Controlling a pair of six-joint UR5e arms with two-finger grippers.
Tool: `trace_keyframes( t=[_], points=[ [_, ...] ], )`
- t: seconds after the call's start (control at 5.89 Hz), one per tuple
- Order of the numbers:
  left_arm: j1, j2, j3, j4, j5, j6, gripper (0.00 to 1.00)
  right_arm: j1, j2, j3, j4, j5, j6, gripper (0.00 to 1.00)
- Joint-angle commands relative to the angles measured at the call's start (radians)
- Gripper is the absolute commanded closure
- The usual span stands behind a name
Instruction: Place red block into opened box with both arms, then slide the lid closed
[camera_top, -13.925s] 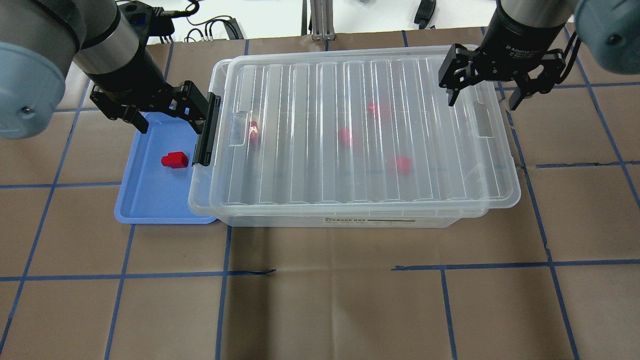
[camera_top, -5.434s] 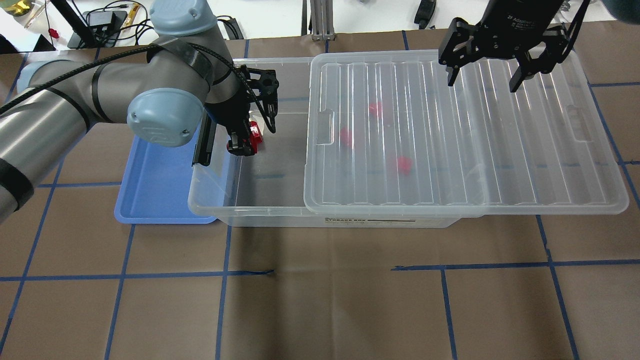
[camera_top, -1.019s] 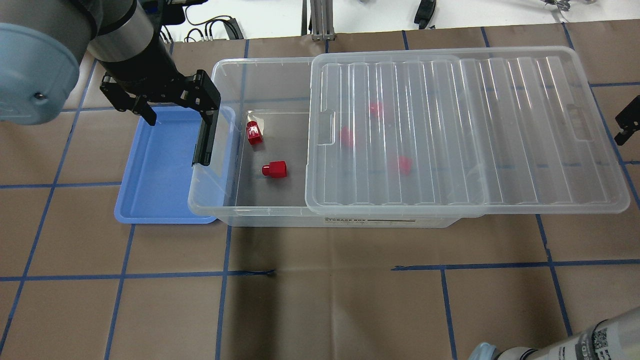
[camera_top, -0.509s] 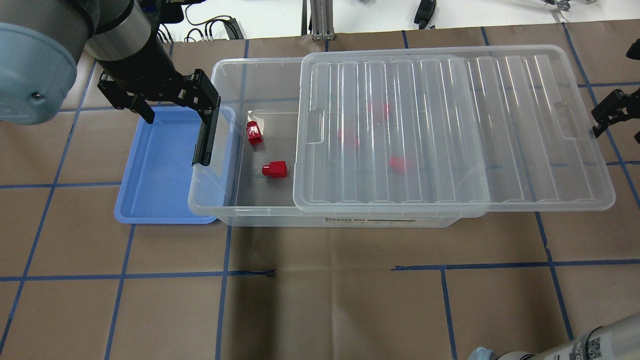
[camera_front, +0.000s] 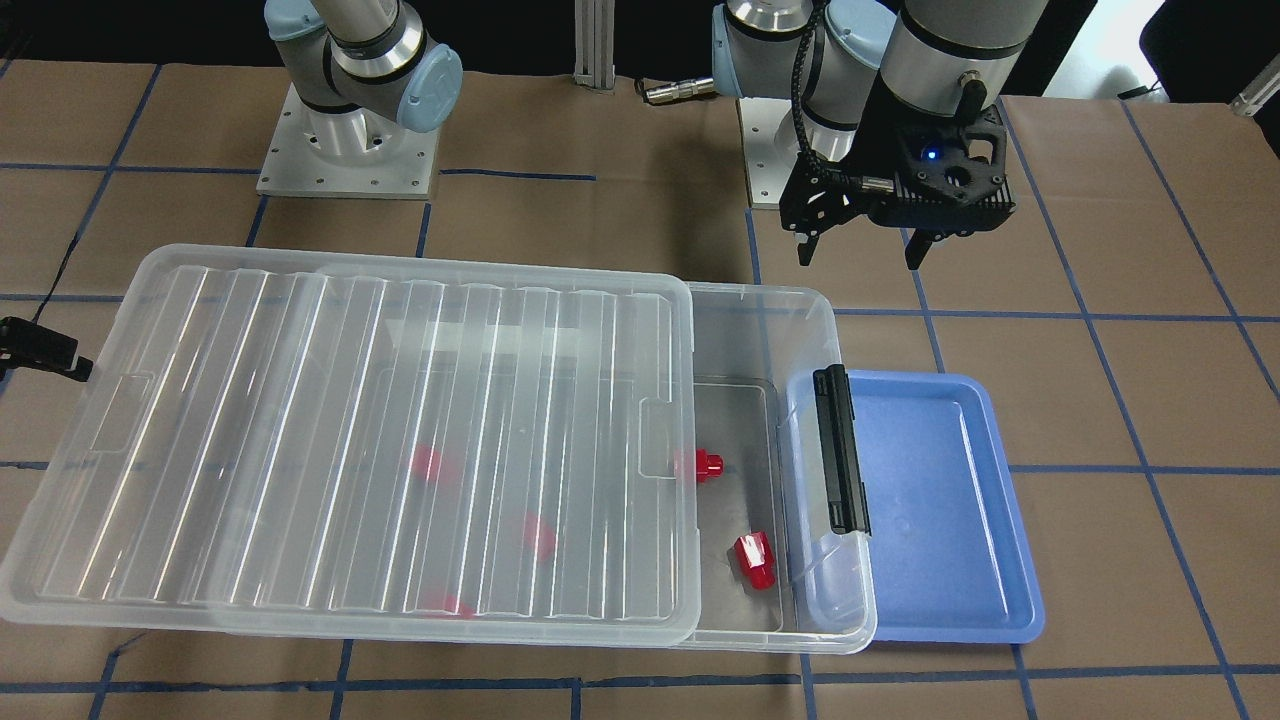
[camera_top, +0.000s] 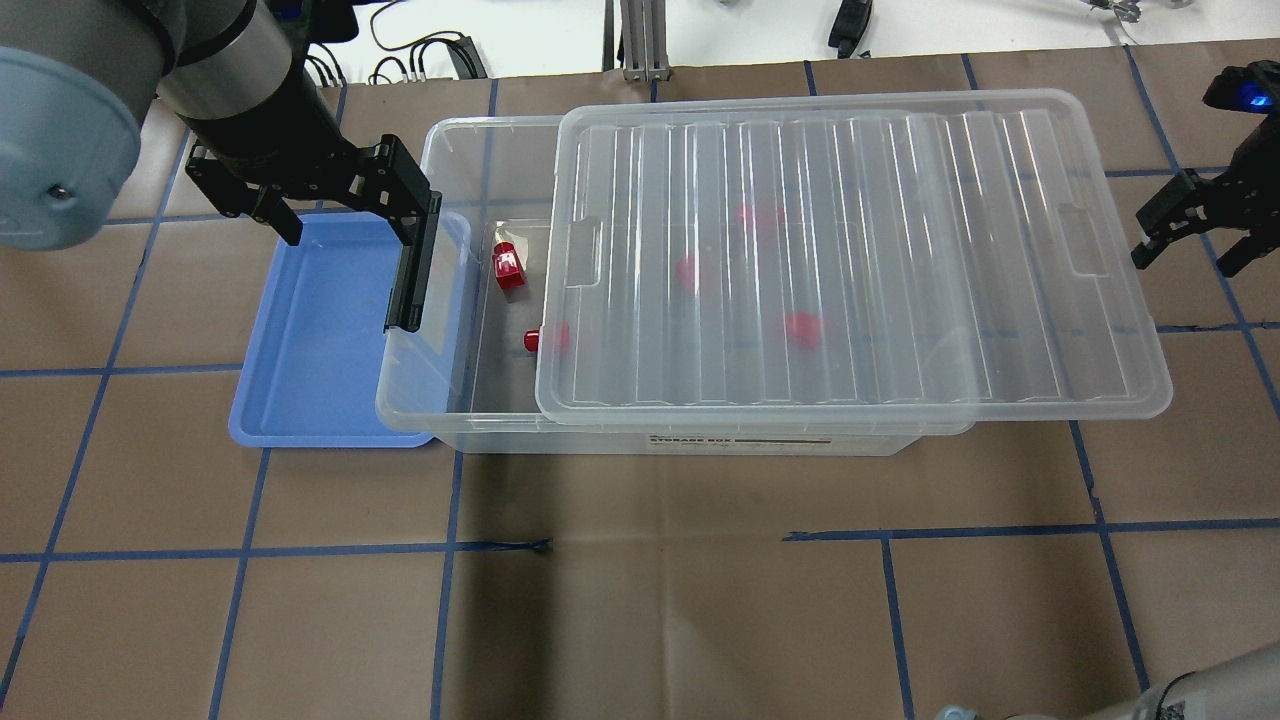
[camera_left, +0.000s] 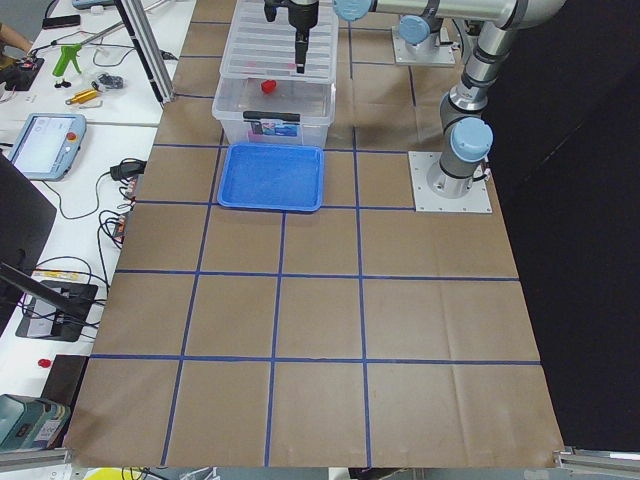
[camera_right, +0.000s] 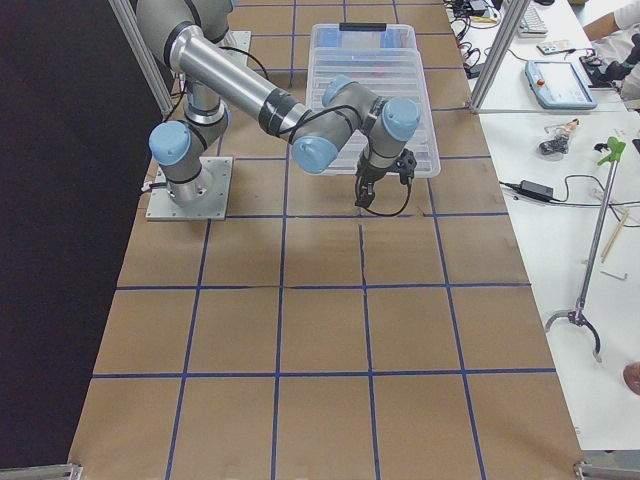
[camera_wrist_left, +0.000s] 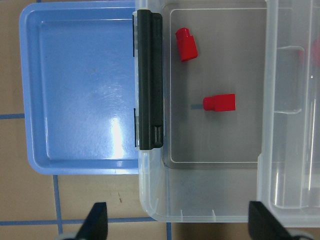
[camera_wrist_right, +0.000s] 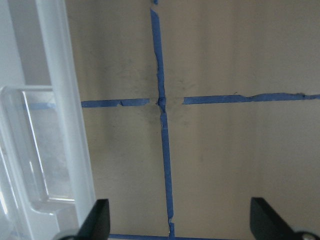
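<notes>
Beside lid (camera_top: 850, 260) with right gripper (camera_top: 1180, 266) open, left gripper (camera_top: 350, 232) open too: risks skewing lid, jamming on box (camera_top: 500, 438).

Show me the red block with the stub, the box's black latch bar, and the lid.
red block (camera_wrist_left: 222, 102): left wrist view, on its squarish body.
latch bar (camera_wrist_left: 149, 80): left wrist view, middle of the black bar.
lid (camera_top: 900, 260): overhead view, on its ribbed middle panel.

A robotics lab: brown-papered desk (camera_left: 320, 330) gridded in blue tape (camera_left: 282, 250), robot base plate (camera_left: 450, 185) bolted down, teach pendant (camera_left: 45, 143) on the side bench (camera_left: 90, 262).
</notes>
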Motion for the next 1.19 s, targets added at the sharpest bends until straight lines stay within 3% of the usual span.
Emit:
trace_keyframes(
  t=[0.0,1.02],
  points=[
    [-0.001,-0.005,0.000,0.000,-0.003,0.000,0.02,0.009,-0.031,0.043,0.000,0.034,0.000,0.00],
    [-0.005,-0.013,-0.003,0.000,-0.003,-0.001,0.02,0.175,-0.047,0.057,-0.009,0.036,0.041,0.00]
  ],
)
